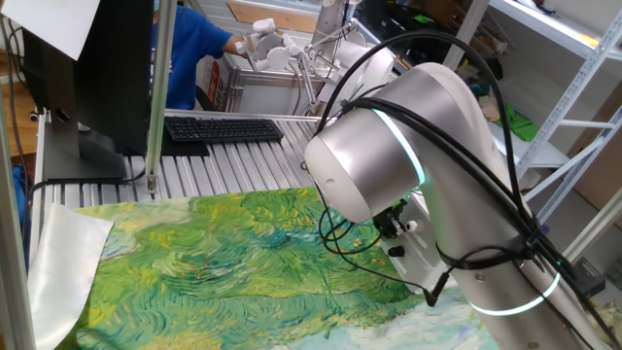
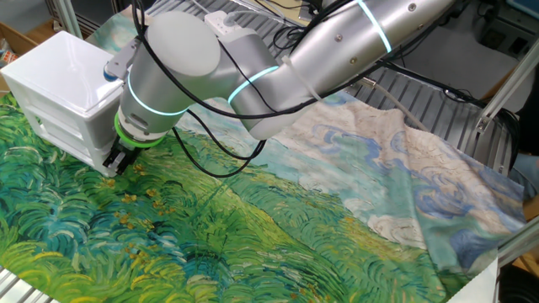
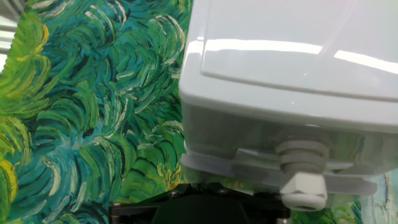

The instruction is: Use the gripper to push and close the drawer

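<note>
The white drawer box (image 2: 63,71) stands on the painted cloth at the far left. Its front shows faint drawer lines, and the lower drawer (image 2: 72,143) looks nearly flush. I see a white knob. My gripper (image 2: 116,160) is black with a green ring above it. It sits low at the box's front right corner, against the lower drawer, with the fingers together and nothing between them. In the hand view the gripper (image 3: 205,186) is at the bottom edge, just below the box (image 3: 292,74), where a thin white lip (image 3: 211,165) juts out. In one fixed view the arm partly hides the gripper and the box.
A green and blue painted cloth (image 2: 253,219) covers the table. The big silver arm (image 2: 253,76) arches over the middle. A white screw knob (image 3: 303,180) shows on the box front. A keyboard (image 1: 224,128), a monitor (image 1: 87,68) and a person in blue (image 1: 190,49) are at the back.
</note>
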Tool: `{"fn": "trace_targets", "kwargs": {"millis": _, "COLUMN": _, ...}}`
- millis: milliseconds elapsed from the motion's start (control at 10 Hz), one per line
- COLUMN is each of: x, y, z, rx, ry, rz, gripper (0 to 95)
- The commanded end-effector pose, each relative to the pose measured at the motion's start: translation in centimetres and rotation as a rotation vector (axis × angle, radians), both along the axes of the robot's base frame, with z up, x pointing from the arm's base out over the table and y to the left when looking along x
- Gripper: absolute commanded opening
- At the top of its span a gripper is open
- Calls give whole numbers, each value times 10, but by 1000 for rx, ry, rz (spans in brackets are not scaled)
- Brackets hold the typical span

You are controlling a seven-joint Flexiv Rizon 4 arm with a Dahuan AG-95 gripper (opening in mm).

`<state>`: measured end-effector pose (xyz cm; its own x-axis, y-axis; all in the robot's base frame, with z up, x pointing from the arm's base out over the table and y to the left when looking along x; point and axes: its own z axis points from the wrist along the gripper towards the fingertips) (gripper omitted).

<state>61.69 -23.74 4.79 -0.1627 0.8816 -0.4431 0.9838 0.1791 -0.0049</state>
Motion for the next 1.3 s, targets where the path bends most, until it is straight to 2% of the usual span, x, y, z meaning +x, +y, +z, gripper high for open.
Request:
{"fn": "trace_targets", "kwargs": {"millis": 100, "x": 1, "y": -2, "z": -1, "rx": -2, "ry": 0, "rz": 5, "gripper": 0}}
{"fn": "trace_targets", "kwargs": {"millis": 300, "x": 0, "y": -2, "z": -1, "rx": 6, "ry": -1, "rz": 0, "gripper": 0}}
{"fn": "trace_targets", "kwargs": {"millis": 400, "x": 0, "y": -2, "z": -1, "rx": 24, "ry": -2, "rz": -10, "gripper": 0}}
{"fn": "trace_targets", "kwargs": {"millis": 500, "x": -1, "y": 2, "z": 1, "rx": 62, "ry": -4, "rz": -36, "gripper": 0}}
{"fn": "trace_targets", "kwargs": {"millis": 600, "x": -1, "y": 5, "z": 2, "rx": 79, "ry": -4, "rz": -48, "gripper": 0}}
{"fn": "trace_targets", "kwargs": {"millis": 900, "x": -8, "y": 27, "z": 14, "rx": 126, "ry": 0, "rz": -84, "gripper": 0}}
{"fn": "trace_targets", "kwargs": {"millis": 1300, "x": -16, "y": 42, "z": 27, "rx": 133, "ry": 29, "rz": -84, "gripper": 0}}
